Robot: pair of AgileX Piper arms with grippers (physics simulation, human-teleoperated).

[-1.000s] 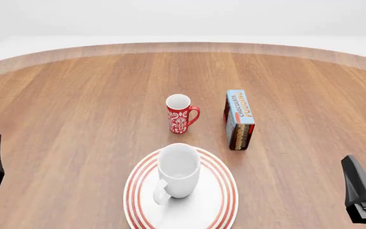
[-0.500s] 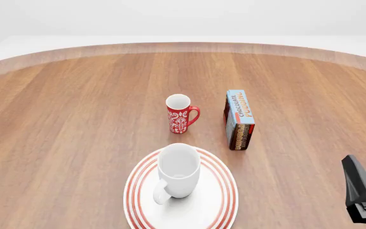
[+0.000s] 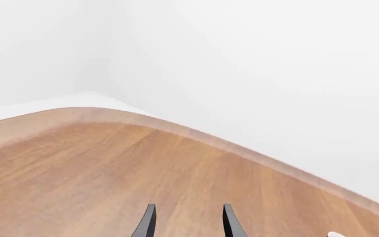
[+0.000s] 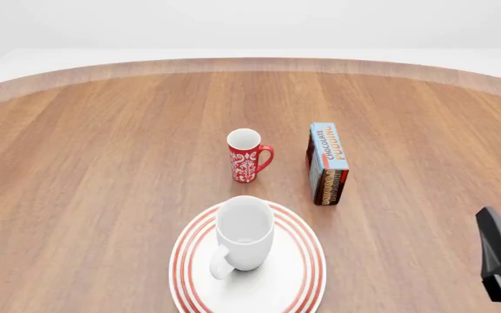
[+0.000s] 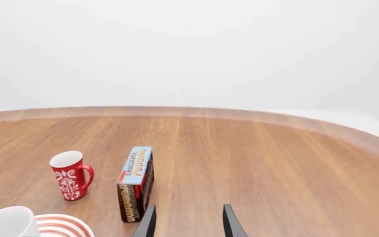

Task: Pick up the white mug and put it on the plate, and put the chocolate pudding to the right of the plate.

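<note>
A glossy white mug (image 4: pixel 245 231) is standing upright on the red-ringed round plate (image 4: pixel 296 287). The boxy pudding (image 4: pixel 328 163) is standing beyond the plate's right edge, near a floral red mug (image 4: pixel 247 155). Both tools, left (image 3: pixel 187 222) and right (image 5: pixel 187 222), are hanging parted, empty, over the wood-grain counter (image 4: pixel 102 163), white walls behind.

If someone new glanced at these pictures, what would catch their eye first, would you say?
Probably the large glossy white mug standing upright on the round red-ringed white plate at the table's near edge. Behind it stand a small red floral mug and, to its right, the blue-faced chocolate pudding carton.
</note>
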